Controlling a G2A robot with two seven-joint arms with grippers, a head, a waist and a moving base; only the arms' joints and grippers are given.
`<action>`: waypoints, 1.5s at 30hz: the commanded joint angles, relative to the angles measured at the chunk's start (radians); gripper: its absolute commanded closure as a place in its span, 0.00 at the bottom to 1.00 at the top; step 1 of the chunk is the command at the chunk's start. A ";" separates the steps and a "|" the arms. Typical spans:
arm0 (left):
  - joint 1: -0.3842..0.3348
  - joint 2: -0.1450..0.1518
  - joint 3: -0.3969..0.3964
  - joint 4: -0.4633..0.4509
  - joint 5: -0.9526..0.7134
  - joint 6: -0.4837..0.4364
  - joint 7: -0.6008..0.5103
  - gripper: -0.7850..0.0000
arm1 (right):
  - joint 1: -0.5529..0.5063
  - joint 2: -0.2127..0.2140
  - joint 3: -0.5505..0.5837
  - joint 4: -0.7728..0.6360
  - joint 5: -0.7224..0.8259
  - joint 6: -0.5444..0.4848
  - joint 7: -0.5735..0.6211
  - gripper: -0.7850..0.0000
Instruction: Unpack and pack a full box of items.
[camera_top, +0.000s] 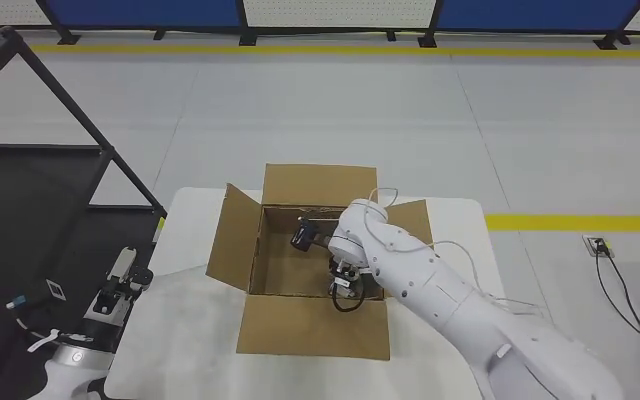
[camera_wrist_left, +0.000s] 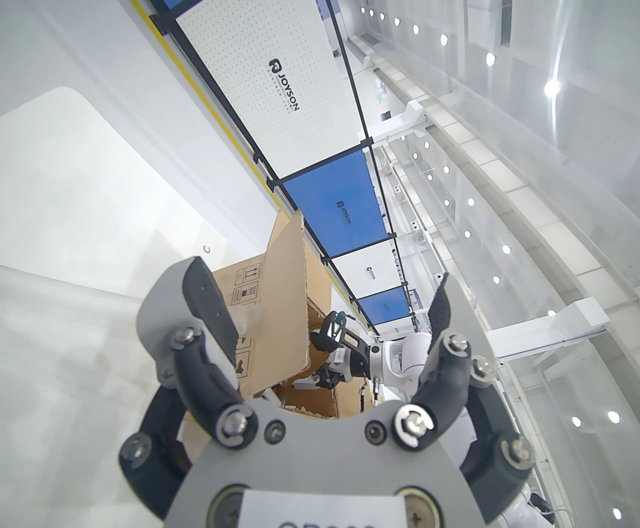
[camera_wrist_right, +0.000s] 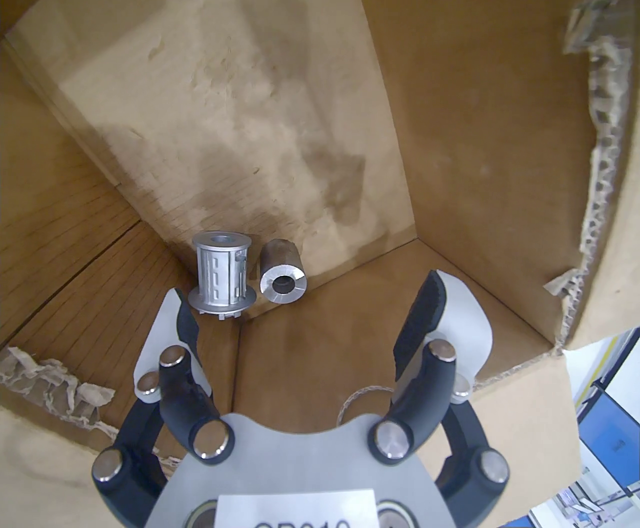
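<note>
Carefully, my right gripper, wide open and empty, should straddle the flanged pulley lying on its side just beyond my fingertips, avoiding the sleeve beside it

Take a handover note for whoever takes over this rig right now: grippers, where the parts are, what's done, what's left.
Left gripper: open, empty, off to one side of the cardboard box.
Right gripper: open, empty, inside the box above its floor.
Parts: the flanged cylinder lies on its side in a floor corner; the metal sleeve stands on end right beside it.
Done: the box flaps are open.
Left: neither part is gripped; both probably need lifting out.
</note>
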 joint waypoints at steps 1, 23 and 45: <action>0.000 0.000 0.000 0.000 0.000 0.000 0.000 0.00 | 0.008 -0.024 -0.011 0.058 0.009 -0.015 0.003 0.00; 0.000 0.000 0.000 0.000 0.000 0.000 0.000 0.00 | 0.022 -0.188 -0.037 0.443 0.010 -0.045 -0.119 0.49; 0.000 0.000 0.000 0.000 0.000 0.000 0.000 0.00 | 0.002 -0.237 -0.024 0.569 -0.019 -0.069 -0.179 0.79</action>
